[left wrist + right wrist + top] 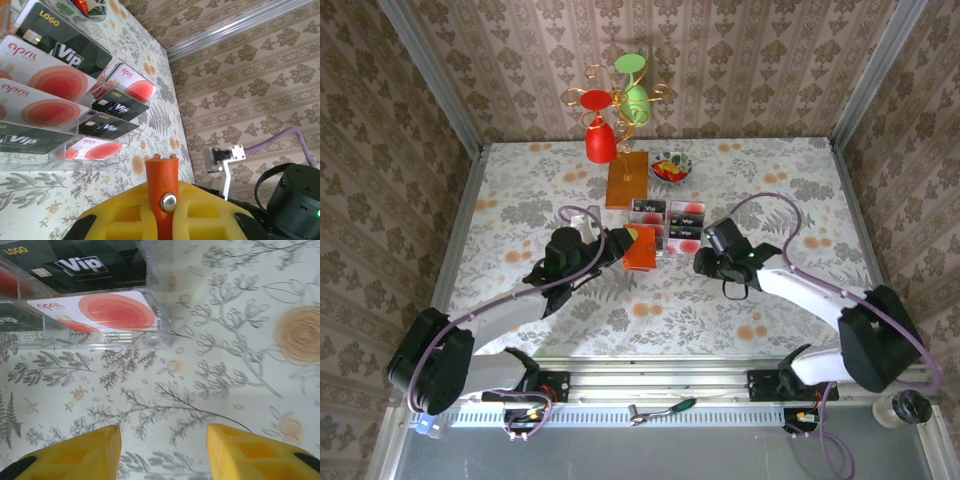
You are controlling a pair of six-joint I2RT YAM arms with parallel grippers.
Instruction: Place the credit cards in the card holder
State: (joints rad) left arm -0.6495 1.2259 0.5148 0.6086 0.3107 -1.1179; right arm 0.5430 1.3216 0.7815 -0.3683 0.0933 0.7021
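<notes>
Two clear trays (153, 300) side by side, four credit cards (47, 107) in each, one orange card holder (161, 187) clamped in left gripper (626, 246) beside them, right gripper (162, 452) fingers apart above table (235, 390)

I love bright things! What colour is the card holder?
The card holder is bright orange; the top external view shows it best.

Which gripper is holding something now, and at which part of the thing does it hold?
The left gripper holds the card holder by its snap strap; the right gripper is open and empty.
</notes>
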